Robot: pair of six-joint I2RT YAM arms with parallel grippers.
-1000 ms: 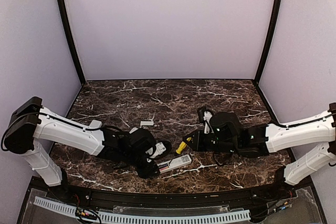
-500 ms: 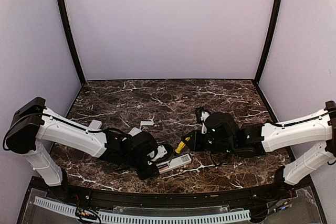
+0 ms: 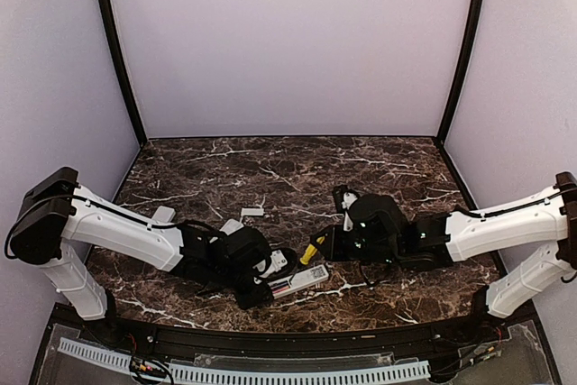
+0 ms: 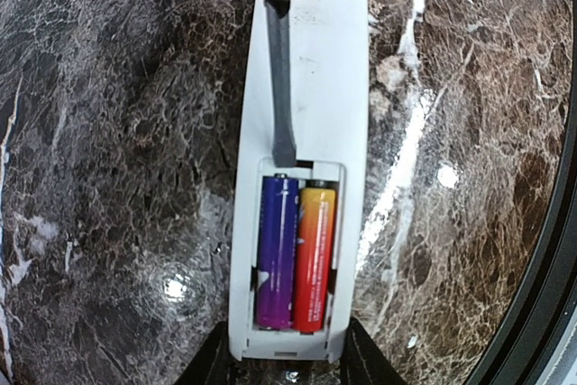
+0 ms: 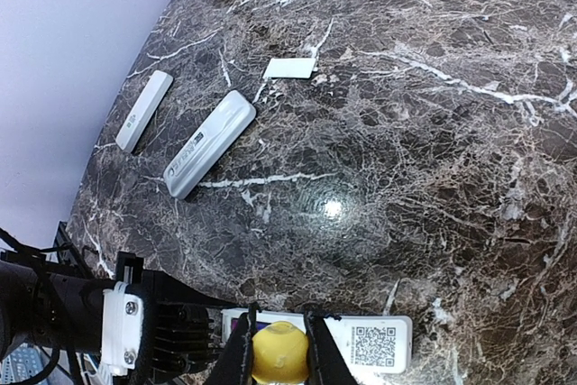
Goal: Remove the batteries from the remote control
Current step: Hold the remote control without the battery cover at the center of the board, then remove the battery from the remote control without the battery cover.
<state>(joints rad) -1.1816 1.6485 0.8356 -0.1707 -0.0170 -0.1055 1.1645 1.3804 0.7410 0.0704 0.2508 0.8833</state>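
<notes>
Since a second ago the right arm has slid a little left and nearer, bringing the screwdriver in over the remote control, and the left gripper has narrowed until its two fingers press against the sides of the remote's near end, gripping it. The right gripper is clamped on the screwdriver's yellow handle. The remote lies on the dark marble table close to its near edge, about midway between left and right. In the left wrist view the table's black rim curves by just to the right of the remote. Beyond the two arms, open marble runs to the far wall. Two spare remotes and a small white cover plate lie well apart from the work, at the left. The remote is face down with its compartment uncovered, and the batteries sit inside it side by side and lengthwise. One is a purple-blue cell and the other an orange-red cell that fades to yellow at its far end. The screwdriver's dark blade lies along the remote's back, its tip at the compartment's far edge, at the end of the purple-blue cell.
</notes>
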